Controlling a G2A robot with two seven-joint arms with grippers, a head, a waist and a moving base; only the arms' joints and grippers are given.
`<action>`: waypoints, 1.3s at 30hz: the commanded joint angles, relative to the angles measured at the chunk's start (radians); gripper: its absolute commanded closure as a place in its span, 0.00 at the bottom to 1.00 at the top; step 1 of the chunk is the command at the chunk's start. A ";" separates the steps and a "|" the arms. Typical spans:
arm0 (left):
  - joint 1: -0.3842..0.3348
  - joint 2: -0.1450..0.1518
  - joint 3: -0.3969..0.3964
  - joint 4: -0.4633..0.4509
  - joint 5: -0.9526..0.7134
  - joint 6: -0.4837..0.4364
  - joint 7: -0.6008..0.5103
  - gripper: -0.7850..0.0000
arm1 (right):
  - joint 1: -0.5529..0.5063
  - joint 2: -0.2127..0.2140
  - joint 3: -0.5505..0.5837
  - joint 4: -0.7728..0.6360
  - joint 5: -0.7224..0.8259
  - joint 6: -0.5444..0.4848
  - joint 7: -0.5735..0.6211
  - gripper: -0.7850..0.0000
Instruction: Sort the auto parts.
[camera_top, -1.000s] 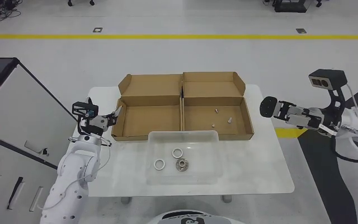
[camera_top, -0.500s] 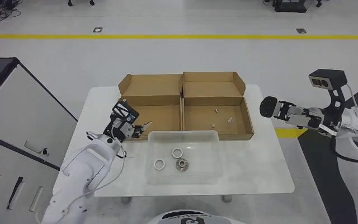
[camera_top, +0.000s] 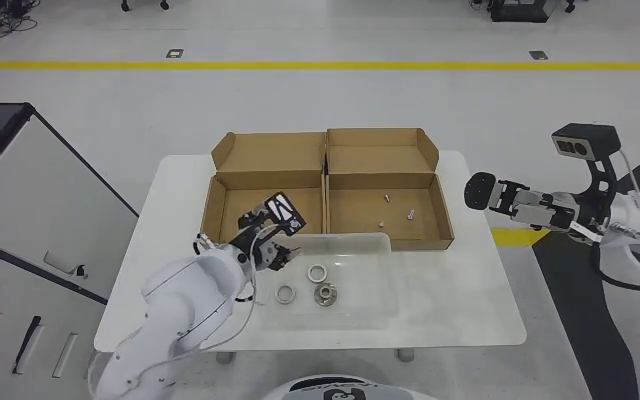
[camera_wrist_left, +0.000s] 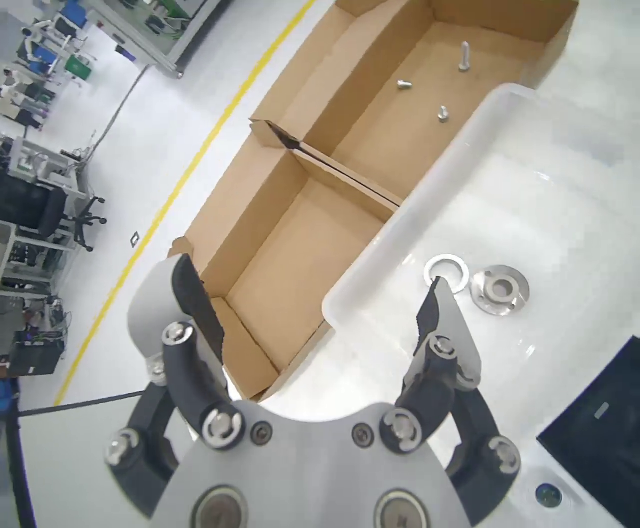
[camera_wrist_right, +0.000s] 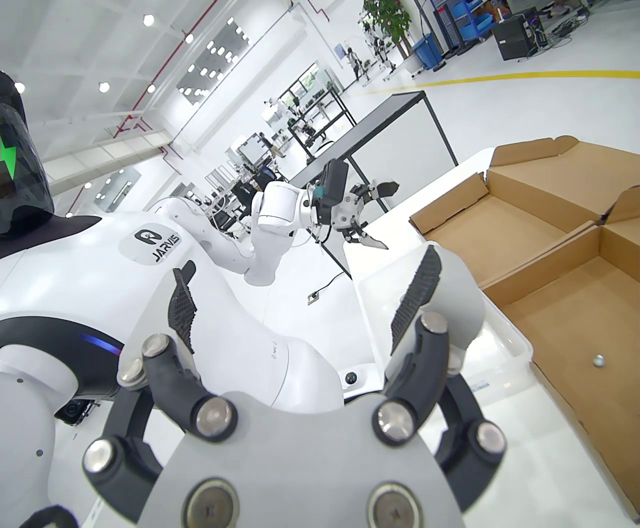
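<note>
A clear plastic tray (camera_top: 375, 300) at the table's front holds two metal rings (camera_top: 285, 294) (camera_top: 317, 271) and a round flange (camera_top: 325, 294). Behind it stand two open cardboard boxes. The left box (camera_top: 240, 205) has a bare floor; the right box (camera_top: 400, 190) holds three small screws (camera_top: 385, 198). My left gripper (camera_top: 284, 256) hangs open above the tray's back left corner. In the left wrist view one ring (camera_wrist_left: 446, 270) and the flange (camera_wrist_left: 500, 290) lie just past the left gripper (camera_wrist_left: 312, 285). My right gripper (camera_top: 476, 190) is open at the table's right edge.
The white table (camera_top: 470, 290) has free room right of the tray. In the right wrist view the open right gripper (camera_wrist_right: 305, 272) faces the tray (camera_wrist_right: 500, 330), the boxes (camera_wrist_right: 550, 280) and the other arm's gripper (camera_wrist_right: 367, 215) farther off. A black frame (camera_top: 60, 190) stands left of the table.
My left arm has swung from beside the left box's outer wall, across its front, to above the tray's back left corner. The right arm has stayed put.
</note>
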 joint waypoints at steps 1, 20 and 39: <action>-0.029 -0.003 0.048 0.006 -0.012 -0.017 -0.049 0.00 | 0.000 0.000 0.000 0.000 0.000 0.000 0.000 0.00; -0.243 -0.040 0.257 0.131 -0.280 0.038 -0.329 0.00 | 0.000 0.000 0.000 0.000 0.000 0.000 0.000 0.00; -0.243 -0.040 0.257 0.131 -0.280 0.038 -0.329 0.00 | 0.000 0.000 0.000 0.000 0.000 0.000 0.000 0.00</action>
